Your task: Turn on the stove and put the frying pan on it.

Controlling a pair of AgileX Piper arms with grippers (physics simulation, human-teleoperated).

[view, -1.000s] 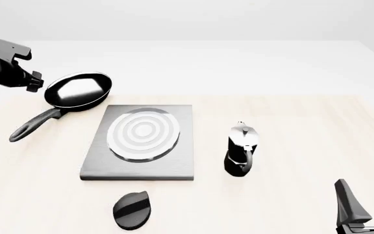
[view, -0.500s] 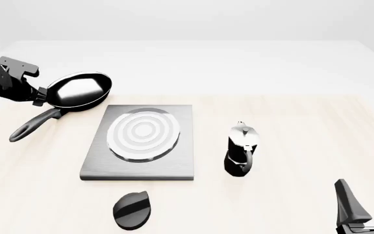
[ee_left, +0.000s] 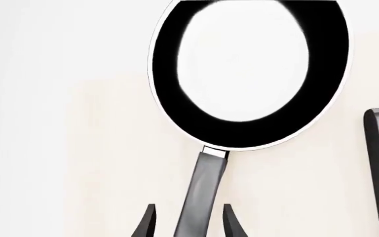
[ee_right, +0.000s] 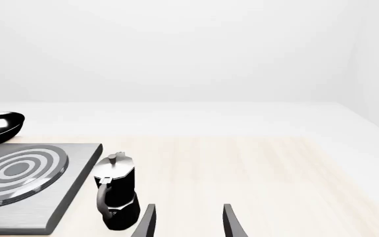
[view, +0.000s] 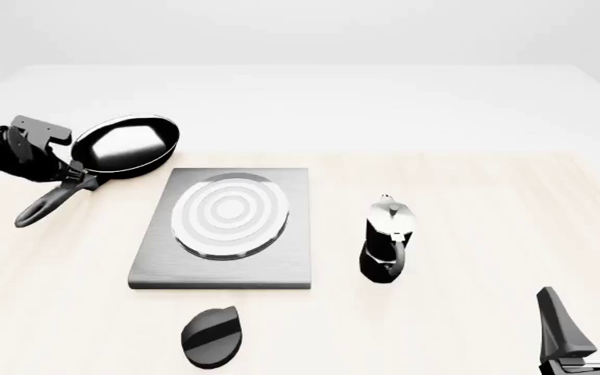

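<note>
The left gripper (view: 74, 173) is sitting right over the frying pan (view: 125, 146) at the far left of the table (view: 467, 234), positioned at the handle just behind the bowl. From the left wrist view the picture is clear: the two fingertips (ee_left: 148, 224) are standing apart, one on each side of the pan's handle (ee_left: 201, 197), with pale table showing in the gaps between finger and handle. So the jaws are spread above the handle and not pressing on it. The pan's round black bowl (ee_left: 248, 74) is lying straight ahead of the fingers, its glossy inside glaring white, and the handle is running back between them.

The pan is resting on the table just beyond the far-left corner of the stove (view: 227, 226), close to it, handle trailing toward the near left with its loop end (view: 31, 212) lying free on the wood. The stove slab is lying flat in the middle, its burner rings (view: 227, 212) uncovered, and the black oval knob (view: 212, 337) is sitting apart from it, in front of the near edge.

To the right of the stove, the moka pot (view: 387, 248) is standing upright. Down in the near-right corner the right gripper (view: 590, 320) is waiting well clear of everything, fingers parted, holding nothing.
</note>
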